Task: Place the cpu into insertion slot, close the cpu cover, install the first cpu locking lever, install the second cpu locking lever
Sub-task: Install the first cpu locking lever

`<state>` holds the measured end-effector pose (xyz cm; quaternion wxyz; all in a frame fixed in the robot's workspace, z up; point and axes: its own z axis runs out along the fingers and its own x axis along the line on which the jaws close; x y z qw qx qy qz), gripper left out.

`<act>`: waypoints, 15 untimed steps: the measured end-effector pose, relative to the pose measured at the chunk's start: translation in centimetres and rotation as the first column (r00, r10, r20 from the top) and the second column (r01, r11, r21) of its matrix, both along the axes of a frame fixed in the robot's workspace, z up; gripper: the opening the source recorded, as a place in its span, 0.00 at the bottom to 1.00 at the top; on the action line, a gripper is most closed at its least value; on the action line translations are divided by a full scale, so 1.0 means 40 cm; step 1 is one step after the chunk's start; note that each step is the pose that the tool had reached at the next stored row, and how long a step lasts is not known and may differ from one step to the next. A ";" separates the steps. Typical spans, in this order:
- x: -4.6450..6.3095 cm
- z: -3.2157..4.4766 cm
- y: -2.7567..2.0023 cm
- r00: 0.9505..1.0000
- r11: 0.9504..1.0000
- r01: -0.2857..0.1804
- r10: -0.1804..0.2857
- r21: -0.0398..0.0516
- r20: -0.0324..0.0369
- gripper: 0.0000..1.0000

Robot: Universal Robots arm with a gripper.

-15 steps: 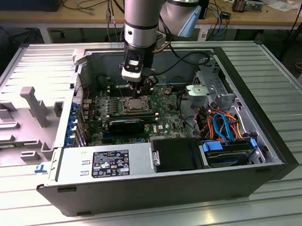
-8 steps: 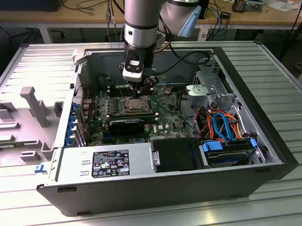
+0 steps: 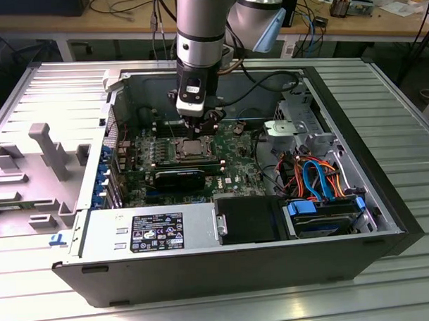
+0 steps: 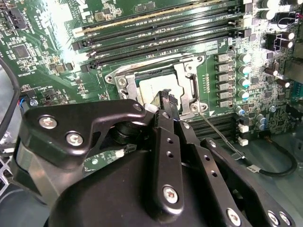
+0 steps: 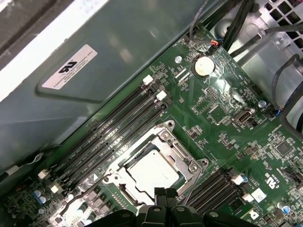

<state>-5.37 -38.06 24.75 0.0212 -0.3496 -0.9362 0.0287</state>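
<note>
One vertical arm (image 3: 199, 34), claw (image 5: 164, 193) over cpu cover (image 5: 184, 158)

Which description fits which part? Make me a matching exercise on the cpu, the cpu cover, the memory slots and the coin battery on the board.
1. cpu
2. cpu cover
3. memory slots
4. coin battery

A. long black parallel rows
B. round and silver
C. silver frame lying flat on the socket
D. grey square showing through the frame's window

Pairs: 1-D, 2-C, 3-A, 4-B
</note>
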 end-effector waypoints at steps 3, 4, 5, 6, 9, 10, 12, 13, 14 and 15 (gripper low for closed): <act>0.000 0.000 0.000 1.000 1.000 -0.013 0.013 0.001 0.000 0.11; 0.000 0.000 0.000 1.000 1.000 -0.017 0.017 0.001 0.000 0.11; 0.000 0.000 0.000 1.000 1.000 -0.019 0.019 0.001 0.000 0.11; 0.000 0.000 0.000 1.000 1.000 -0.023 0.023 0.001 0.000 0.11; 0.000 0.000 0.000 0.999 0.999 -0.034 0.034 0.001 0.000 0.11; 0.000 0.000 0.000 0.999 0.999 -0.040 0.040 0.002 0.000 0.11; 0.000 0.000 0.000 0.999 0.999 -0.052 0.052 0.007 0.000 0.11; 0.000 0.000 0.000 0.998 0.998 -0.056 0.056 0.013 0.001 0.11; 0.000 0.000 0.000 0.998 0.998 -0.059 0.059 0.031 0.002 0.11; 0.000 0.000 0.000 0.998 0.997 -0.060 0.060 0.045 0.003 0.11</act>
